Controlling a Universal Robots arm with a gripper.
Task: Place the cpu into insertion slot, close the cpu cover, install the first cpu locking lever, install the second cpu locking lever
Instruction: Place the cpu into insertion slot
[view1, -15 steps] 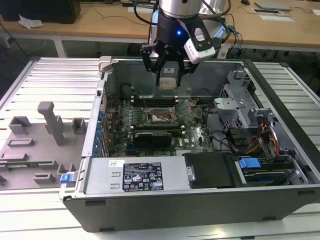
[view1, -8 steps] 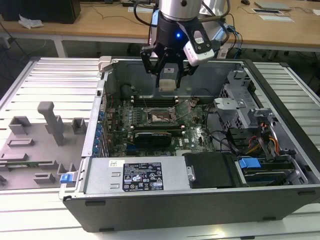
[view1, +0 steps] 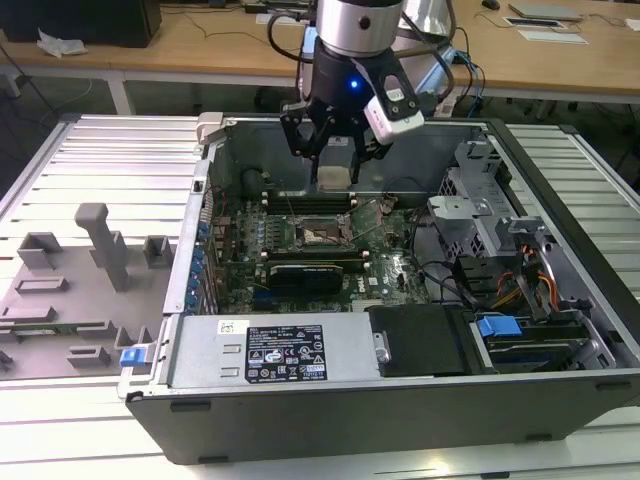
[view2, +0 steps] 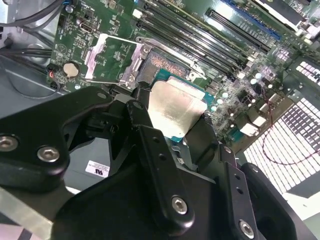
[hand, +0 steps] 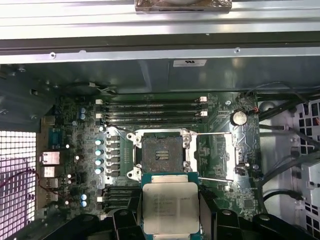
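**Step one in hand: cpu held above the open insertion slot**

Well off to the exterior view's left of the insertion slot (view1: 322, 234), grey holders (view1: 100, 250) sit on the slatted desk (view1: 110, 140), outside the open computer case (view1: 200, 350). The slot lies bare on the green motherboard (view1: 395, 270), with its pin field uncovered. Above the slot and apart from it hangs the cpu (hand: 170, 205), pale face up. I cannot tell whether it is squarely over the slot. The gripper (view1: 333, 165) has its jaws pinching the chip by two opposite edges, as both wrist views show. To the exterior view's right of the slot, the cpu cover (view2: 94, 57) lies flipped open and the thin locking levers (hand: 215, 133) are swung clear.

By my reading, the first step is under way and the other three are untouched. Seating the chip calls for squaring its edges to the slot's rim, keeping it level and lowering it straight and gently, because exposed pins likely bend easily.
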